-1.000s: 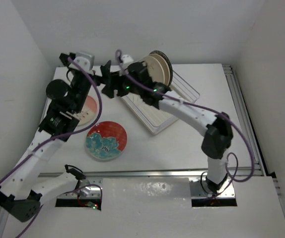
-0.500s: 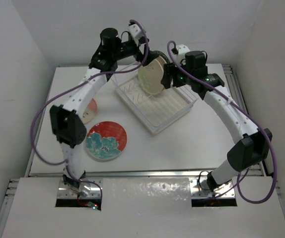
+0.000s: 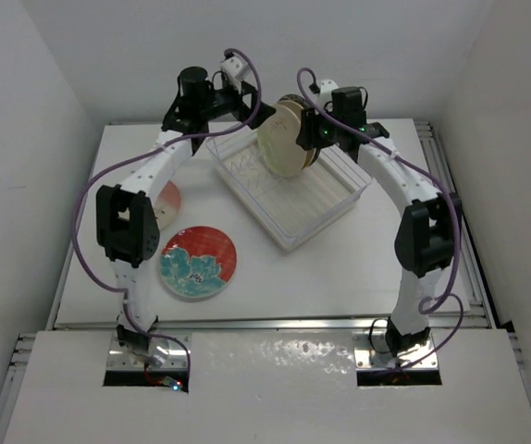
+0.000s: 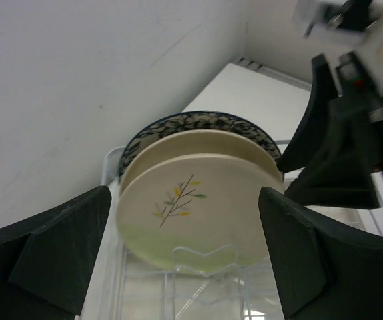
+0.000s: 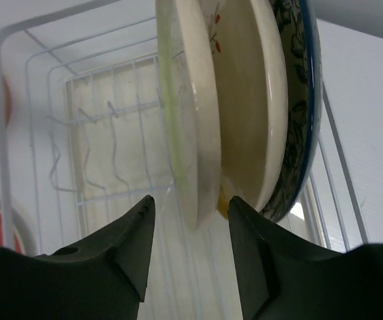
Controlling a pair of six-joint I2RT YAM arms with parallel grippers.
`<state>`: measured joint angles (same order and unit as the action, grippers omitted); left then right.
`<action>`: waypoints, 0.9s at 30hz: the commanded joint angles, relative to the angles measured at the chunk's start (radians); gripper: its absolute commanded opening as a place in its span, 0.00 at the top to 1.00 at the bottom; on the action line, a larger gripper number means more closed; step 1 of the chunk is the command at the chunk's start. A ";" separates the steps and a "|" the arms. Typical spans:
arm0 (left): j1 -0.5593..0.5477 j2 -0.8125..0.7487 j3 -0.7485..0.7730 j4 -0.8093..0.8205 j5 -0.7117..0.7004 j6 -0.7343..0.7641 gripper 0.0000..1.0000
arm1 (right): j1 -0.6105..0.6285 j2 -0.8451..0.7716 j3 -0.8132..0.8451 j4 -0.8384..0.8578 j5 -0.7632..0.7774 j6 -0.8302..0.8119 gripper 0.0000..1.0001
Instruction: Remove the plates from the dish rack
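Right fingers are straddling the front cream plate rim at the dish rack far end, half open, probably not clamping yet. Left fingers are hovering wide open facing that plate, empty, likely guarding against tipping.

Glossy glazed plates; smooth white-coated wire dish rack.

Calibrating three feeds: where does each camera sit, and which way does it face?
Top external: above and behind the bases, looking down on the table; both arms show.
Left wrist: behind the left hand, facing the plates front-on between its fingers.
Right wrist: behind the right hand, seeing them edge-on above its fingers.
Shared: plates in the dish rack.
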<state>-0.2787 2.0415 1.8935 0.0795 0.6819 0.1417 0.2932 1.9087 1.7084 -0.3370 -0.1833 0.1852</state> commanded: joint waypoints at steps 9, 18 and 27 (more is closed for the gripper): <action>0.049 -0.414 -0.367 -0.058 -0.282 0.160 0.06 | 0.003 0.176 0.172 0.124 0.010 -0.009 0.52; 0.049 -0.553 -0.510 -0.057 -0.298 0.105 0.06 | 0.006 0.217 0.166 0.196 -0.041 0.048 0.88; 0.049 -0.595 -0.554 -0.145 -0.248 0.153 0.05 | 0.004 0.066 0.204 0.251 -0.019 0.075 1.00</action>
<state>-0.2283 1.4940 1.3460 -0.0345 0.3878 0.2619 0.2928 2.1239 1.8408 -0.2043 -0.2249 0.2066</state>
